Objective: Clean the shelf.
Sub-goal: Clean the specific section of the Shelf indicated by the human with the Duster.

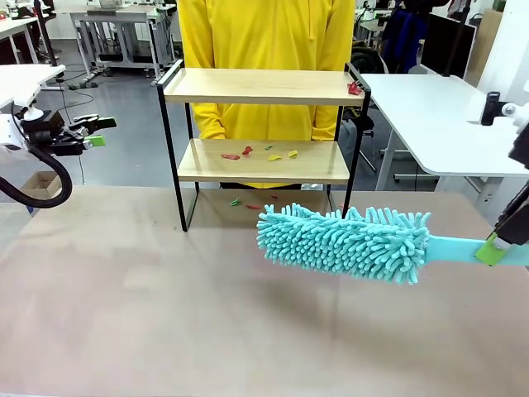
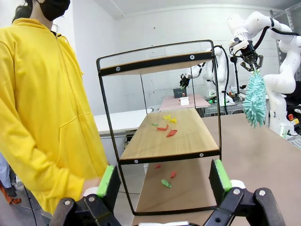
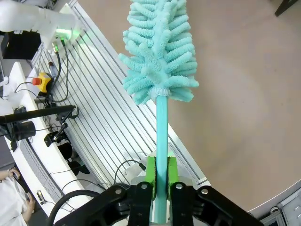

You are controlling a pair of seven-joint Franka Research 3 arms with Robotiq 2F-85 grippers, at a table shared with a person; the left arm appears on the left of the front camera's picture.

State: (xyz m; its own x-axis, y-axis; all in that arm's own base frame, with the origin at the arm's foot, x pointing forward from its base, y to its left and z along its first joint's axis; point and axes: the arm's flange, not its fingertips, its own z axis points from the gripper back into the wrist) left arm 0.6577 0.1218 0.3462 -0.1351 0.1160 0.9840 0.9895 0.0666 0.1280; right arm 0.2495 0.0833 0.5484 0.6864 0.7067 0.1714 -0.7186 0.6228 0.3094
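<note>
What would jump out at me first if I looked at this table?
The big fluffy turquoise duster, held over the right side of the table with its handle pinched in the right gripper. Behind it stands the little two-board shelf with bright paper scraps on its lower board, and a person in a yellow hoodie right behind that.

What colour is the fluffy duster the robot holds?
Turquoise: the duster shows clearest in the front view.
</note>
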